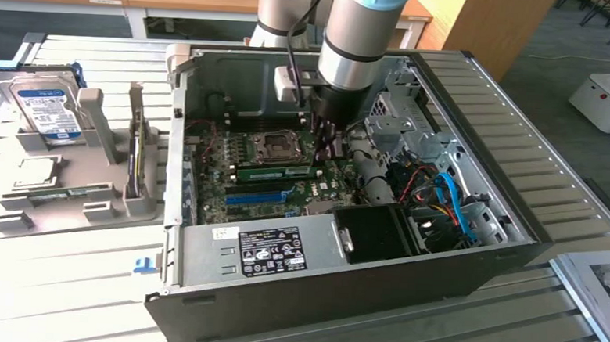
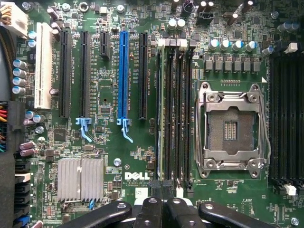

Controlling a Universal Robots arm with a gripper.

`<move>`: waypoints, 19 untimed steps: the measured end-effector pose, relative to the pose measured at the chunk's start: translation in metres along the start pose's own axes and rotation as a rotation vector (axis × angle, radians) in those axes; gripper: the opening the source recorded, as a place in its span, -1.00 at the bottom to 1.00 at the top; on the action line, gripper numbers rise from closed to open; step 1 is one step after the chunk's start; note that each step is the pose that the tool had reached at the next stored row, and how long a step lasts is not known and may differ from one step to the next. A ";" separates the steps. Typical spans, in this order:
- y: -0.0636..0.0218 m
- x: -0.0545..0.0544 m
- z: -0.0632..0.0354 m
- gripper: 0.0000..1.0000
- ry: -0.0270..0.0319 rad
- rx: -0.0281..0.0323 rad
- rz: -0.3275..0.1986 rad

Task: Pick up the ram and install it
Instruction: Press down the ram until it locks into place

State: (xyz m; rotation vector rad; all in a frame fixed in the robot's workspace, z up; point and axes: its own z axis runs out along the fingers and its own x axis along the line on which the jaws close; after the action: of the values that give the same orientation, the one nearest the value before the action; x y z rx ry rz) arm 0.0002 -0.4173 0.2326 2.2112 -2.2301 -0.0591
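The ram (image 1: 274, 170) is a long green stick lying along a black memory slot on the motherboard (image 1: 320, 189), just in front of the CPU socket (image 1: 278, 144). The wrist view looks down on the ram (image 2: 159, 118) edge-on, standing in the slot nearest the blue slot strip (image 2: 124, 71). My gripper (image 1: 324, 151) reaches down into the open computer case, over the end of the ram toward the exterior view's right. Its black fingers (image 2: 153, 211) are pressed together, so the gripper (image 2: 163, 209) is shut, right at that end of the stick. Nothing is visible between the fingers.
The case walls (image 1: 464, 117), drive cage (image 1: 408, 106), black fan shroud (image 1: 380, 234) and blue and red cables (image 1: 452, 202) crowd the exterior view's right. A grey holder (image 1: 63, 197) outside the case carries a hard drive (image 1: 45, 106) and an upright card (image 1: 135, 162).
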 end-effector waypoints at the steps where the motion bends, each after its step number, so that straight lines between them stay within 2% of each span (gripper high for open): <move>1: 0.0000 0.000 0.0003 -0.80 0.0001 0.0000 0.000; 19: -0.0001 0.000 0.0027 -0.80 0.0000 0.0000 0.000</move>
State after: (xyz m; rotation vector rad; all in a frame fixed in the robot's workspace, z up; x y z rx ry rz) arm 0.0002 -0.4171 0.2299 2.2112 -2.2301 -0.0592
